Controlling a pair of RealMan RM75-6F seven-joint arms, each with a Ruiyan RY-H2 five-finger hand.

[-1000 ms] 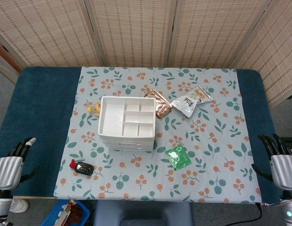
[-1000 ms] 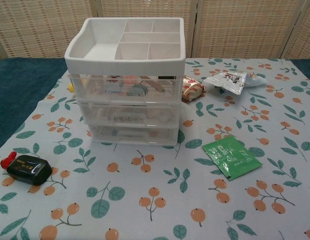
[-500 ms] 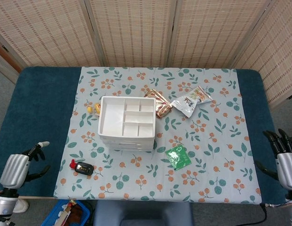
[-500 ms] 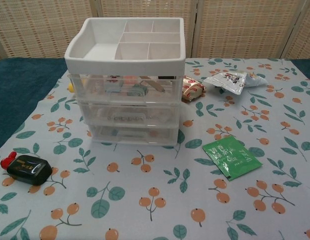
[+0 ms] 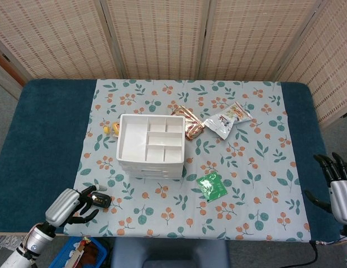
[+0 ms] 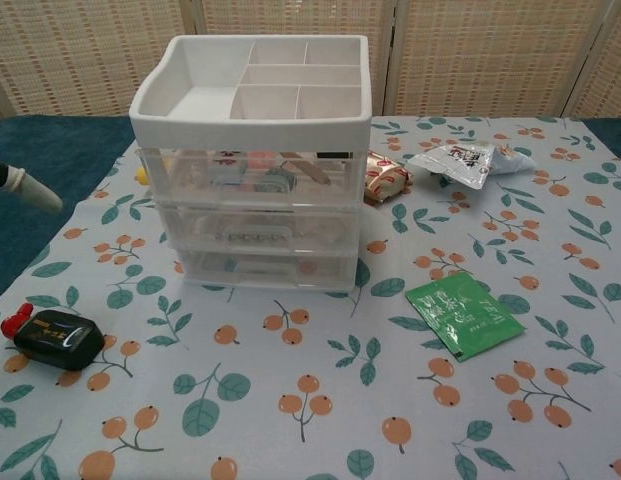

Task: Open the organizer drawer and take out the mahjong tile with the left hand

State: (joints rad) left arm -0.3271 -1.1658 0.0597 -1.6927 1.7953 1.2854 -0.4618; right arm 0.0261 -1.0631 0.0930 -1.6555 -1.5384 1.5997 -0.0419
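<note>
A white organizer [image 5: 150,146] with a divided top tray and three clear drawers [image 6: 258,228] stands mid-table, all drawers closed. Small items show through the top drawer front; I cannot tell which is the mahjong tile. My left hand [image 5: 72,205] hovers at the front left edge of the cloth, fingers partly closed and empty, beside a black and red object [image 5: 98,198]. In the chest view only one fingertip [image 6: 20,187] of the left hand enters at the left edge. My right hand [image 5: 337,187] hangs at the far right edge, fingers apart, holding nothing.
A green sachet [image 5: 212,186] lies right of the organizer. Snack packets [image 5: 227,119] and a brown wrapper [image 5: 190,123] lie behind it on the right. A yellow object [image 5: 110,129] peeks out at its back left. The floral cloth [image 5: 257,167] covers a blue table [image 5: 44,134].
My left hand has moved in from the far left edge toward the table front, now close to the black and red object. The right hand has barely moved.
</note>
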